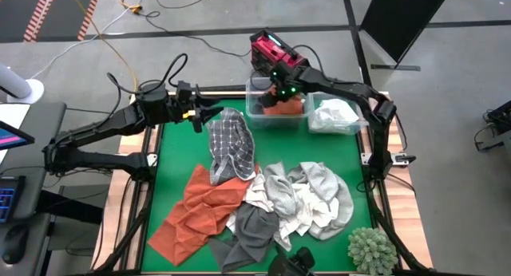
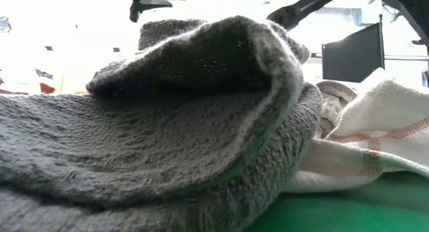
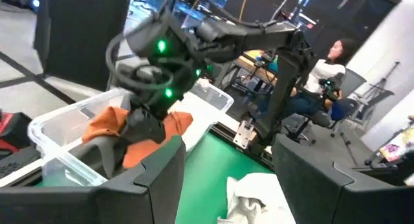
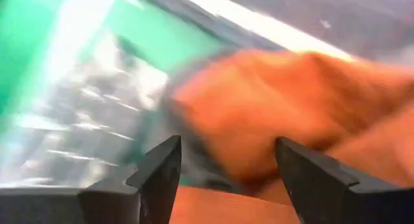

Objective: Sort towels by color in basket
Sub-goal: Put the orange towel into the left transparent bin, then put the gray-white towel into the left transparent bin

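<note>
My right gripper (image 1: 279, 92) (image 4: 226, 146) hangs over the left clear bin (image 1: 255, 110), fingers against a rust-orange towel (image 1: 291, 107) (image 4: 272, 114) inside it. The left wrist view shows this gripper (image 3: 145, 123) low at that towel (image 3: 107, 123). My left gripper (image 1: 206, 114) (image 3: 226, 146) is open and holds nothing. It hovers by the far end of the grey-and-white checked towel (image 1: 231, 144), which lies on the green mat. The right bin holds a white towel (image 1: 335, 115). My right gripper comes from above with its fingers at the top of the orange towel in the bin (image 3: 174, 123). The fingers touch the cloth, but whether they grip it I cannot tell, because the right wrist view is blurred.
A pile lies on the mat's near half: an orange towel (image 1: 200, 208), white (image 1: 259, 192), light grey (image 1: 315, 188) and dark grey (image 1: 251, 228) cloths. The dark grey towel (image 2: 167, 125) fills the low view. A green spiky ball (image 1: 371, 248) sits at the near right corner.
</note>
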